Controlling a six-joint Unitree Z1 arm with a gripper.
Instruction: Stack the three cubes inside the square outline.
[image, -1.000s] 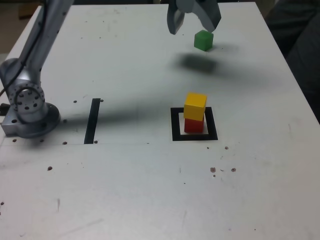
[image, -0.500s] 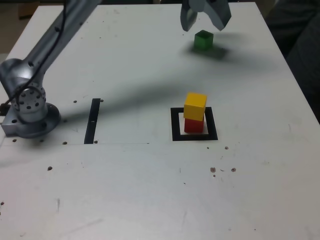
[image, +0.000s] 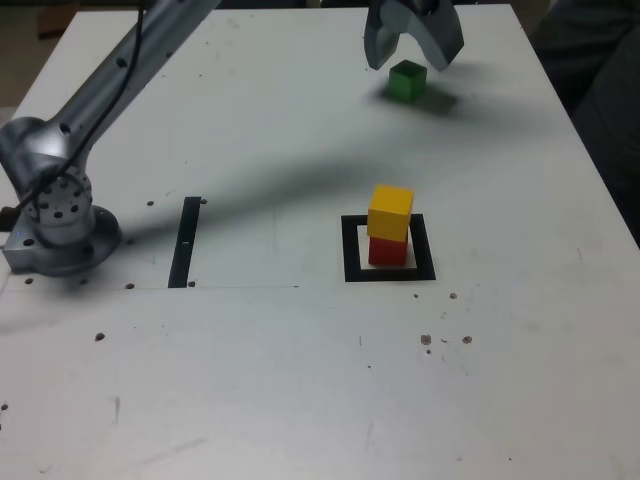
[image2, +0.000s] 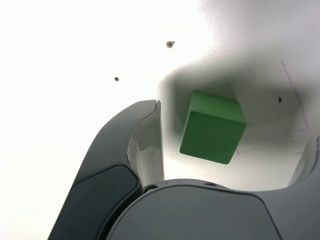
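- While the near part of the table (image: 230, 400) carries only marks and holes, the pair of dark holes (image: 426, 340) in the exterior view lies at 5 o'clock from the square.
- The square (image: 354, 272), a black border around a pale middle, lies flat on the table in the exterior view's right half.
- The red cube (image: 388, 252) sits inside that border, with some of the pale middle showing beside it.
- The yellow cube (image: 390, 212) rests on top of the red one, so the two make a stack.
- The strip (image: 184, 245), black and straight, lies at 9 o'clock from the square, well apart from it.
- The arm's base (image: 62, 240) stands further out at 9 o'clock, and the arm (image: 110, 90) reaches from there towards 1 o'clock, with a black cable (image: 128, 72) along it.
- The green cube (image: 407, 82) sits on the table at 12 o'clock from the square, well apart from the stack.
- The gripper (image: 409, 66) hangs over the green cube with its fingers spread wide and nothing pinched; the wrist view shows the cube in the space between them, a gap separating it from the fully visible finger (image2: 148, 145).
- Dark fabric (image: 600, 90) lies beyond the table's edge, at 2 o'clock from the square.
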